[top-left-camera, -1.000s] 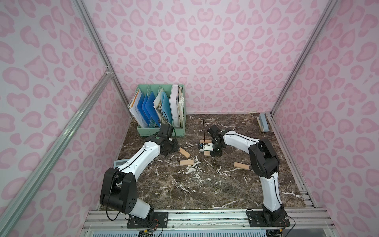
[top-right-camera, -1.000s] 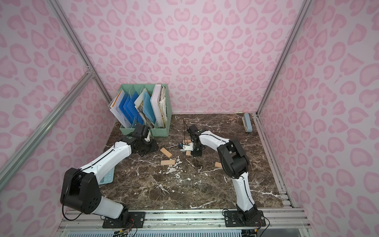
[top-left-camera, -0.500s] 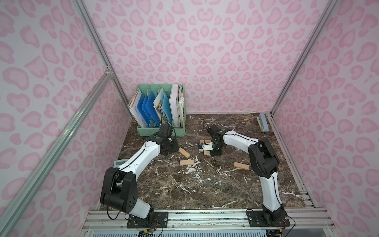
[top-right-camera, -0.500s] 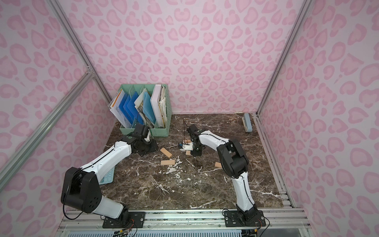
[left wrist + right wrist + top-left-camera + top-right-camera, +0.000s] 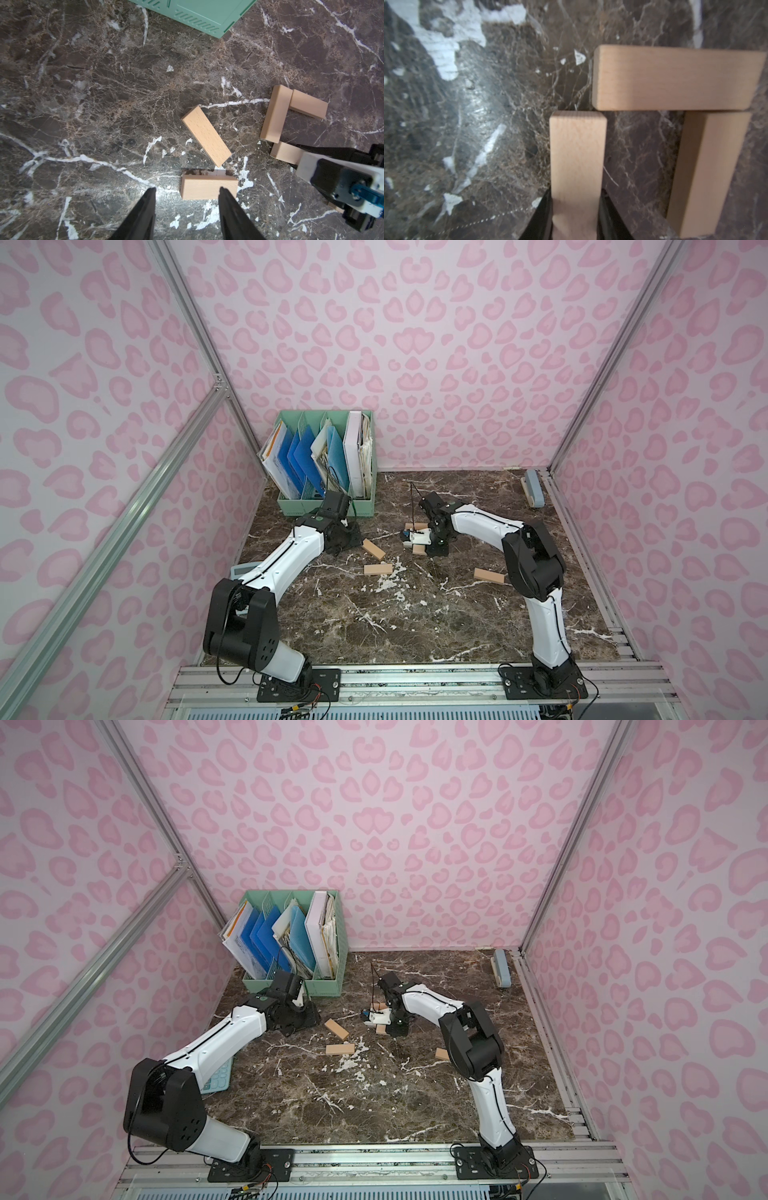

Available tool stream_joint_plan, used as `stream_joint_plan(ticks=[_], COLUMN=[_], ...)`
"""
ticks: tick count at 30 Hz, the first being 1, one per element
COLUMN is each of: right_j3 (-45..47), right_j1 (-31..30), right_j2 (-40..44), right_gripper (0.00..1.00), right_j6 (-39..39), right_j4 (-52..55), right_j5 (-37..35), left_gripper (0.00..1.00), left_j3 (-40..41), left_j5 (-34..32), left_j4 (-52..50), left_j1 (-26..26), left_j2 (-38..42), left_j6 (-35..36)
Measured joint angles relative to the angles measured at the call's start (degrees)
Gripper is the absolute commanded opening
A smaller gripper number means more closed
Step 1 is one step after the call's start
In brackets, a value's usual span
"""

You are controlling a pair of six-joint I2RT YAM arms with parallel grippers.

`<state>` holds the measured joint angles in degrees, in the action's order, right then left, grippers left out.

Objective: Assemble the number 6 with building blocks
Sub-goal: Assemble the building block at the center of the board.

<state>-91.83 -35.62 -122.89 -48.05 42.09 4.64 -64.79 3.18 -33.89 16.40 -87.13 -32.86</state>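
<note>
Table (image 5: 374,635), both top views: dark marble, green file box (image 5: 316,413) at a back corner.
Left claw (image 5: 351,541), top view: raised, just in front of the file box.
Slanted plank (image 5: 373,549): flat, just beside the left claw, away from the file box.
Level plank (image 5: 378,568): flat, slightly farther from the file box.
Right claw (image 5: 434,551): down at the table, farther from the file box than both planks.
Lone plank (image 5: 489,575): well apart from the file box, beside the right arm.
Left claw, left wrist view: released, fingers (image 5: 145,216) spread, grasping nothing.
Number 6 (image 5: 274,114), left wrist view: three planks in a squared U, off the file box's corner.
Right claw, right wrist view: clenched on the held plank (image 5: 577,155), a finger (image 5: 540,220) on each long side.
Held plank: end square against the cross plank (image 5: 675,76), touching or nearly.
Side plank (image 5: 708,170): butted on the cross plank, parallel to the held plank, bare table between.
</note>
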Motion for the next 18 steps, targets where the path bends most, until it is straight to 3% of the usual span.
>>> stream_joint_plan(ticks=[9, 18], right_j3=[0.07, 0.61], right_j1=[0.00, 0.00], right_j2=[0.07, 0.42], right_gripper=[0.14, 0.31], right_j6=[0.02, 0.02], right_j4=[-0.07, -0.55], right_j5=[0.09, 0.11], left_gripper=[0.53, 0.53], left_j3=[0.02, 0.07], left_j5=[0.00, 0.59], left_j4=[0.39, 0.50], left_j1=[-0.02, -0.04], left_j2=[0.00, -0.13], left_j6=[-0.02, -0.02])
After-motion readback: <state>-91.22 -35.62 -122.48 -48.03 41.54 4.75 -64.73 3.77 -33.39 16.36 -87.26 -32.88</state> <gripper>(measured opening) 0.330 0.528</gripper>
